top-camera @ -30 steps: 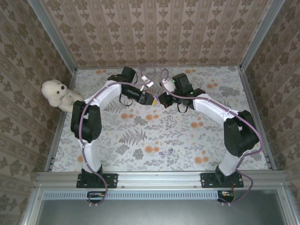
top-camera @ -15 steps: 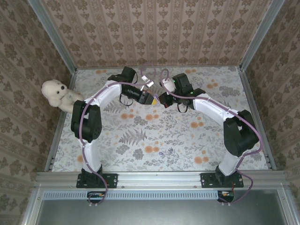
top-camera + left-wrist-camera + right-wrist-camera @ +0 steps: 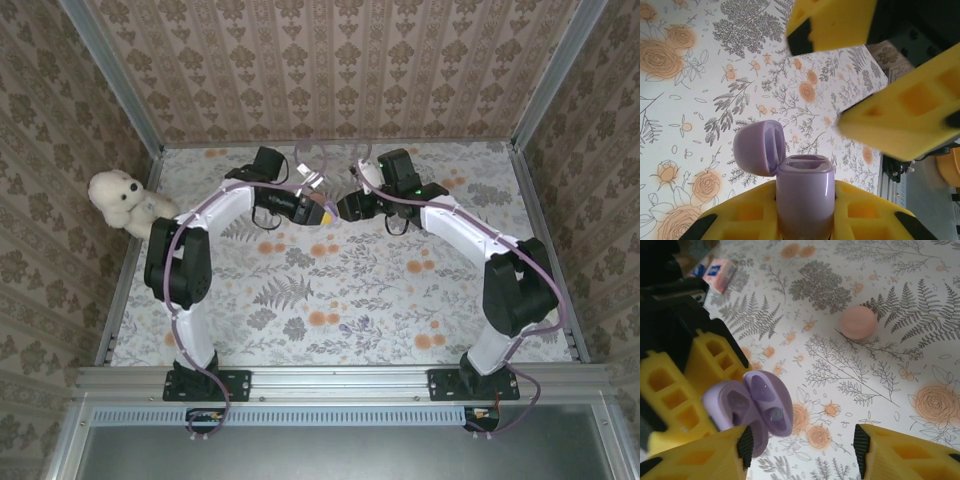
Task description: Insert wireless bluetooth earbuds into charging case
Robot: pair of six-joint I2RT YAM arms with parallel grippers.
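Presently the left end effector [image 3: 805, 222] is clamped on the purple charging case [image 3: 805, 195], lid [image 3: 757, 154] swung open, and should hold it steady while the right end effector [image 3: 802, 447], fingers [image 3: 695, 460] apart just beside the case, lines up squarely with its sockets [image 3: 805, 162], whose contents cannot be told.

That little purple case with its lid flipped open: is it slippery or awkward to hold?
Probably slippery: the purple case looks smooth, glossy and rounded, so it might squirm out of a pinch. Its open lid hangs from one hinge, so a bump would likely swing it.
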